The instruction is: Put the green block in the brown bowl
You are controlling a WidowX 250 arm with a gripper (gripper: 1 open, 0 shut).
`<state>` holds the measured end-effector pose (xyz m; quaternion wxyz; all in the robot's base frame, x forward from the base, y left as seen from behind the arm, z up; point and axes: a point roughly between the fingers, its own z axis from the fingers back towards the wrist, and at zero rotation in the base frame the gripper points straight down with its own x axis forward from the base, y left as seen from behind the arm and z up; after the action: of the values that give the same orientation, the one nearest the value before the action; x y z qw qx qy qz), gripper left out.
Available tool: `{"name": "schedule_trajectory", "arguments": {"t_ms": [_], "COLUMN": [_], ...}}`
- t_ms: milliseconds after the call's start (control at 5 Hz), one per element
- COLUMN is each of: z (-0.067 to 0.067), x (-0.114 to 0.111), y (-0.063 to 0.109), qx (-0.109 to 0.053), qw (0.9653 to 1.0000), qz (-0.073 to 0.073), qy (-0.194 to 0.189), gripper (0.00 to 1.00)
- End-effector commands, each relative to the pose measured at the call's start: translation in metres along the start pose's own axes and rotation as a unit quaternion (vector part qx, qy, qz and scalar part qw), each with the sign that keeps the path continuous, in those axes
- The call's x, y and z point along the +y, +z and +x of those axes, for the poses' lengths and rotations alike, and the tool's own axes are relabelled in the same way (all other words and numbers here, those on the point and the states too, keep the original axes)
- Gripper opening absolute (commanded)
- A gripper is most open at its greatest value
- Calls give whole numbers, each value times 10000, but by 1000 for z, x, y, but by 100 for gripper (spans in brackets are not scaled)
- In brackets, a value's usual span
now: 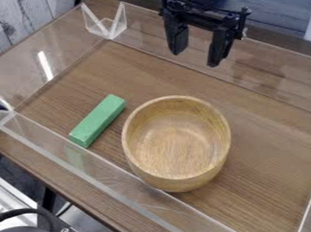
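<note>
From the one camera view, I'm looking at the gripper (199, 47) hanging in the upper right of the frame, pointing straight down, its jaws spread wide and carrying nothing. The green block (98, 121) is lying flat on the tabletop (255, 119) at centre left, angled along its length, just beside the brown bowl (178, 142) but not quite touching it, as far as I can tell. The bowl is sitting empty at lower centre. So I'm judging us to be at the very start: the reach toward the block is the step in hand, nothing picked yet. Next I'm needing to swing down and left, turning the jaws to straddle the block's narrow width. A clear wall (44, 146) is running close to the block's near end, and the bowl's rim is crowding the right, so clearance for the jaws is looking tight. A clear bracket (106, 22) is standing at upper left, well out of my way.
</note>
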<state>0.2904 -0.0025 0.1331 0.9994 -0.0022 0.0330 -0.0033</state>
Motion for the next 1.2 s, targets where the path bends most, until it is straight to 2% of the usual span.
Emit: {"name": "schedule_trajectory", "arguments": {"t_ms": [0,200,600,1000], "z": [-3,-20,-50,-69], "x": [3,16,67,103], "y": [-9,-11,-14,-35], "qx": [124,202,75,25], "qw": [9999,9996,9997,9996], "qz": [21,46,84,154], "qy": [-45,-180,-235,-250], "gripper": [100,100,100,100]}}
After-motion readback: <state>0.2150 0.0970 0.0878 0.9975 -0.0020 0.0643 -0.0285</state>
